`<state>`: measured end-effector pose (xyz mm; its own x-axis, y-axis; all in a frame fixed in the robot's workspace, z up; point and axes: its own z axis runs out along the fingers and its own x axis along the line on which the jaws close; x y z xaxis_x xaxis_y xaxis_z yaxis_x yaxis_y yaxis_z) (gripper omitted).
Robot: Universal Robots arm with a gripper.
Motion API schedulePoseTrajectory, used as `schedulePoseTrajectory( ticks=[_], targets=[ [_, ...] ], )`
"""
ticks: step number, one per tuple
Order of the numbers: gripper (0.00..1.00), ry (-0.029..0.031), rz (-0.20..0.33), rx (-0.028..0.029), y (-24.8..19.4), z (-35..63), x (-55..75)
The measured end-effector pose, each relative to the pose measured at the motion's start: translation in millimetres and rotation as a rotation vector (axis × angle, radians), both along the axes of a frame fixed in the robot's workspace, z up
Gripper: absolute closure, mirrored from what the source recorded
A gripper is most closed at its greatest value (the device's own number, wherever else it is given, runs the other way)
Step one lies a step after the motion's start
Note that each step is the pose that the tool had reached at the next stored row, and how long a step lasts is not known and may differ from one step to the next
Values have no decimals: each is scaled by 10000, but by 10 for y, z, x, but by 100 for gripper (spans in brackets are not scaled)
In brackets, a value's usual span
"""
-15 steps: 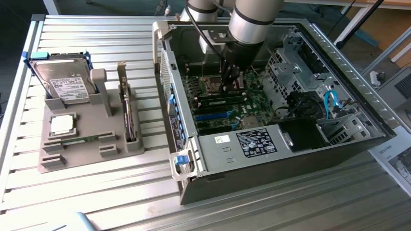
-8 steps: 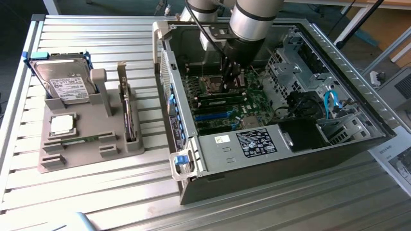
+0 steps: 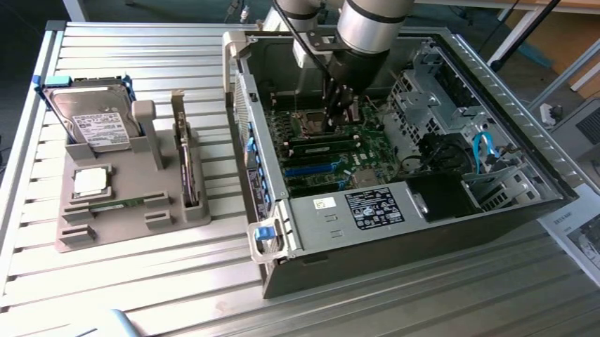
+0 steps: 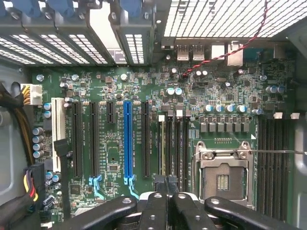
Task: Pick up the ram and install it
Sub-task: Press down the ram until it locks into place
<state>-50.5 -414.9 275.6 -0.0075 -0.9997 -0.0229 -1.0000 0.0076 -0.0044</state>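
**Exterior view.** Well to the exterior view's left of the CPU socket (image 3: 314,123), outside the open computer case (image 3: 375,239), a grey holder (image 3: 131,226) carries a labelled hard drive (image 3: 94,123) and a square silver processor chip (image 3: 91,181). The arm (image 3: 370,24) reaches down into the case, and its gripper (image 3: 339,105) hangs just above the motherboard, close beside the socket.

**Wrist view.** Board detail closer than in the exterior view: a blue expansion slot (image 4: 127,139), then black memory slots, then the empty CPU socket (image 4: 223,179). The gripper (image 4: 166,181) has its fingers drawn together. The ram (image 4: 161,148) appears edge-on as a thin pale green line along the memory slot farthest from the socket, ending at the fingertips. Whether they pinch it cannot be told.
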Motion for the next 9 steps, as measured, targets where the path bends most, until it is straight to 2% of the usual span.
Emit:
schedulePoseTrajectory(
  ticks=[9],
  targets=[
    [90, 0, 0, 0, 4, 172, 0]
  ],
)
